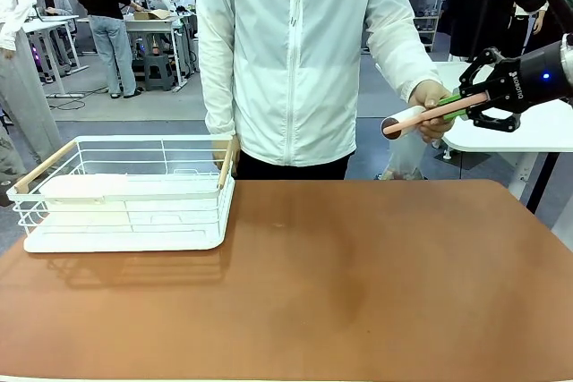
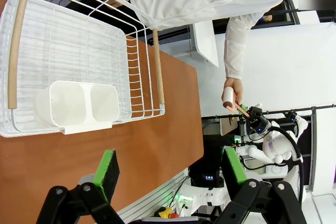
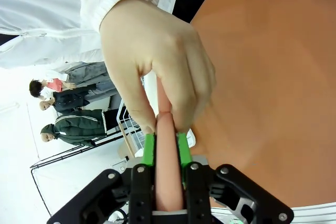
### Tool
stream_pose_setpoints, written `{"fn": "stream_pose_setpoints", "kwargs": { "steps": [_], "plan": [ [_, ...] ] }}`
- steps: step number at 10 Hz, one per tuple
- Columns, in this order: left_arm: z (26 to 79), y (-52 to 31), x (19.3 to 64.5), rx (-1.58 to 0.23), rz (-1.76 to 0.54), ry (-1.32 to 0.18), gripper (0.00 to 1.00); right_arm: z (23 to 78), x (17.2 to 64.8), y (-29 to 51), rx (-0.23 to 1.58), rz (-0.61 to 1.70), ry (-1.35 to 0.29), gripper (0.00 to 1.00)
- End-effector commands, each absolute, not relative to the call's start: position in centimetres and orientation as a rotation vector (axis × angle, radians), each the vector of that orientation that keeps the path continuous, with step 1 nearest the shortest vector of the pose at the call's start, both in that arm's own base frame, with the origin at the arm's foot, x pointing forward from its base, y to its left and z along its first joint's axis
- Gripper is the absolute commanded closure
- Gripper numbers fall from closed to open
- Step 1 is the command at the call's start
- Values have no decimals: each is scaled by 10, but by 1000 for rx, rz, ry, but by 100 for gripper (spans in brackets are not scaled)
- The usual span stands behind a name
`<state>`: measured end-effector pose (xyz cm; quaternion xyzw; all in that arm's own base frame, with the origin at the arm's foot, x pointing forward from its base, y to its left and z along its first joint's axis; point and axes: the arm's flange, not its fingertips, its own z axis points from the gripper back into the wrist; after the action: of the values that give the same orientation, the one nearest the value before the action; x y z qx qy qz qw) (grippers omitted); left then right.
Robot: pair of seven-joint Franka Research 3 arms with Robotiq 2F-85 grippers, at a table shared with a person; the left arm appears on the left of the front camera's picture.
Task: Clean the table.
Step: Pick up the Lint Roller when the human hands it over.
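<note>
The reddish-brown table (image 1: 358,292) is bare across its middle and front. Beyond its far right corner a person's hand (image 1: 431,96) holds a roller with a white roll (image 1: 394,124) and a pink handle (image 1: 428,114). My right gripper (image 1: 455,103) is shut on that handle, just outside the person's fingers. In the right wrist view the green pads (image 3: 149,148) clamp the pink handle (image 3: 167,177) while the hand (image 3: 157,61) still grips it. My left gripper (image 2: 170,166) is open and holds nothing, above the table's edge (image 2: 157,145).
A white wire basket (image 1: 125,194) with wooden handles stands on the table's far left; a white two-cell holder (image 2: 79,103) hangs inside it. The person in a white jacket (image 1: 295,51) stands at the far edge. A white-topped table (image 1: 537,131) is behind on the right.
</note>
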<state>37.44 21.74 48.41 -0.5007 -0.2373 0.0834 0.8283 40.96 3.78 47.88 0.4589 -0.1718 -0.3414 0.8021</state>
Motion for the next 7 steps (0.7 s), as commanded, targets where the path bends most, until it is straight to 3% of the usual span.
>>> {"fn": "stream_pose_setpoints", "kwargs": {
  "steps": [1,7],
  "plan": [
    [485,219,373,-1076,170,-510,0,474,412,42,1012,-710,-376,100],
    [485,219,373,-1076,170,-510,0,479,410,38,983,-731,-368,100]
  ]
}}
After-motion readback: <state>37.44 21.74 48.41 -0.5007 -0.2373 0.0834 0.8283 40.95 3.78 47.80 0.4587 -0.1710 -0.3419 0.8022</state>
